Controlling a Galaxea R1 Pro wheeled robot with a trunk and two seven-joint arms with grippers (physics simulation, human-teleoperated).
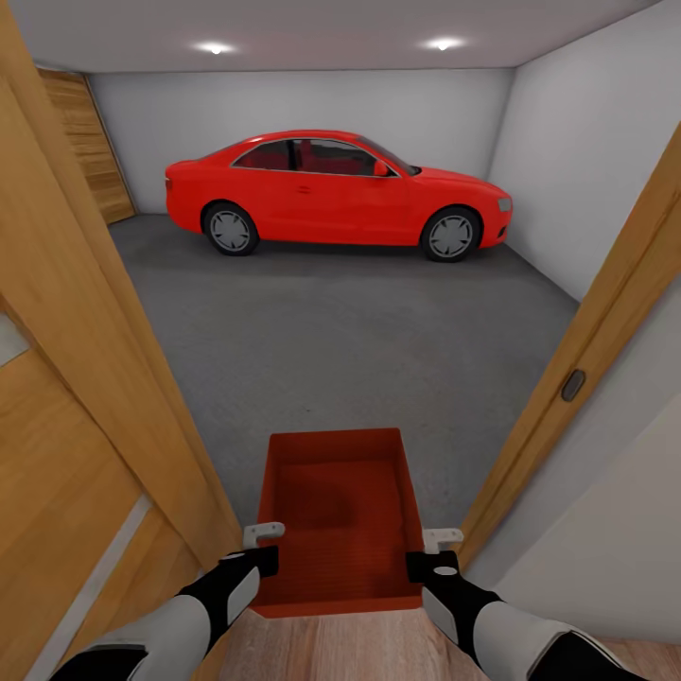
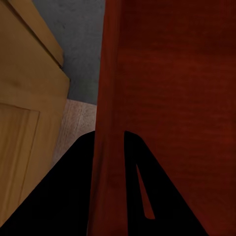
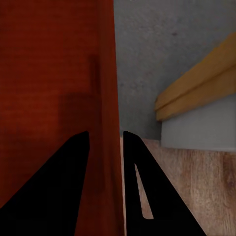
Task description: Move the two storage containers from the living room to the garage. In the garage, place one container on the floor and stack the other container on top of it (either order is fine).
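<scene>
The garage (image 1: 312, 104) opens ahead through a doorway: white walls, two ceiling lights (image 1: 216, 47), and a grey concrete floor (image 1: 350, 350) running from the threshold to the far wall. A plank door (image 1: 90, 142) of honey-coloured wood shows in the far left corner. A red car (image 1: 336, 194) is parked side-on against the back wall, nose to the right, well apart from the doorway.

The door frame (image 1: 586, 350) of light wood slants up on the right with a small dark latch plate on it, and a matching wooden door (image 1: 66, 416) fills the left side. Light wood planking (image 1: 331, 648) lies under the arms at the threshold.

One orange-red bin (image 1: 339, 515) is held out low in front of the robot, open side up, between the two jambs and reaching over the concrete. Its inside looks empty, though the far end is in shadow.

The left gripper (image 1: 262, 541) pinches the bin's left wall near the near corner; in the left wrist view its fingers (image 2: 73, 191) straddle the ribbed wall, one on each face. The right gripper (image 1: 441, 544) pinches the right wall the same way, and the right wrist view shows its fingers (image 3: 59, 182) closed on either side of that wall, with concrete and the foot of the frame beyond.
</scene>
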